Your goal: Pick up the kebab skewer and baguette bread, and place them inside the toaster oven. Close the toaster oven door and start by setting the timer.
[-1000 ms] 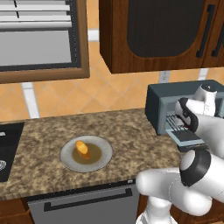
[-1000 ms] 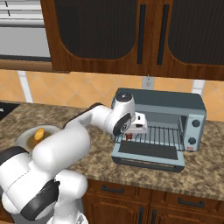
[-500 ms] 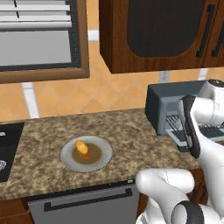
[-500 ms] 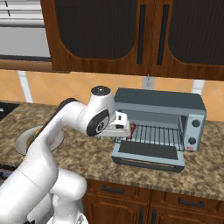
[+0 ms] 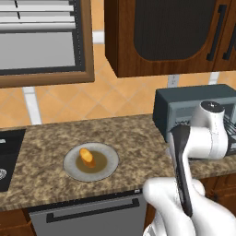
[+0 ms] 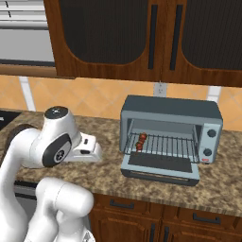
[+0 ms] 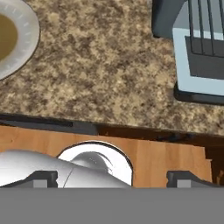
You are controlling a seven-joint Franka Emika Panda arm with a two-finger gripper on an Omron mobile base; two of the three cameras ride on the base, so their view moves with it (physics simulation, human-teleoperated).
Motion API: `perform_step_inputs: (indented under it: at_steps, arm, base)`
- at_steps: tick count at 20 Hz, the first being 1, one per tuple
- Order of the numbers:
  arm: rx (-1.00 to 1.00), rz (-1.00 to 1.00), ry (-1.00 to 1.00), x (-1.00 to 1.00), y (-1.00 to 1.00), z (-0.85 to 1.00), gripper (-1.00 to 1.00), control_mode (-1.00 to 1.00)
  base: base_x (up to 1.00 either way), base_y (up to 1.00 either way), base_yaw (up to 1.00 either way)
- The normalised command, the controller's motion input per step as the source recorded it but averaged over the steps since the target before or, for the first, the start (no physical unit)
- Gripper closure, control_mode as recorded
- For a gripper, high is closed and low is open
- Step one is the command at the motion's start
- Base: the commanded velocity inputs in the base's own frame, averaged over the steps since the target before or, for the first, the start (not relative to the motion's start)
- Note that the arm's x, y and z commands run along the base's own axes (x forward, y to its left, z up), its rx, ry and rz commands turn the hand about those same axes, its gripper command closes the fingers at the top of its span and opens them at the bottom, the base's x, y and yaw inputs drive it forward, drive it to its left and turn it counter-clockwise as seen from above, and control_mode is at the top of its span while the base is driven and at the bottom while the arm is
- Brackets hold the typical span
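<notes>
Place: a home kitchen
Evidence: dark wooden wall cabinets (image 6: pixel 142 38), speckled granite counter (image 5: pixel 124 138), toaster oven (image 6: pixel 171 137), tiled backsplash (image 5: pixel 120 94), plate (image 5: pixel 91 162) are seen.

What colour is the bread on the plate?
Golden-orange; the baguette bread shows best in the left base view.

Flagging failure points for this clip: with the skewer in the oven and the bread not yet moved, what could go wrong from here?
1. The kebab skewer lies at the left front of the rack in the toaster oven; sliding the baguette bread in could knock it.
2. The toaster oven door hangs open over the counter; a low return might clip it.
3. The bread is small on its plate; the open gripper could push it aside.
</notes>
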Motion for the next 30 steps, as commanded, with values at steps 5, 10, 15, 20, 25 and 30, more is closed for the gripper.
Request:
perform_step_inputs:
  at_steps: [5,10,15,20,25,30]
  arm:
    - [0.01,0.0,0.0,0.09,1.0,0.06,-1.0,-1.0]
    - [0.0,0.0,0.0,0.48,1.0,-0.04,-1.0,-1.0]
    - [0.01,0.0,0.01,0.7,1.0,-0.3,-1.0,-1.0]
    - [0.01,0.05,0.04,0.83,0.96,-0.48,-1.0,-1.0]
    - [0.03,0.1,0.05,0.74,0.91,-0.54,-1.0,-1.0]
    - [0.0,0.11,0.07,0.7,0.35,-0.33,-1.0,-1.0]
  base:
    - [0.0,0.0,0.0]
    - [0.0,0.0,0.0]
    - [0.0,0.0,0.0]
    - [0.0,0.0,0.0]
    - [0.0,0.0,0.0]
    - [0.0,0.0,0.0]
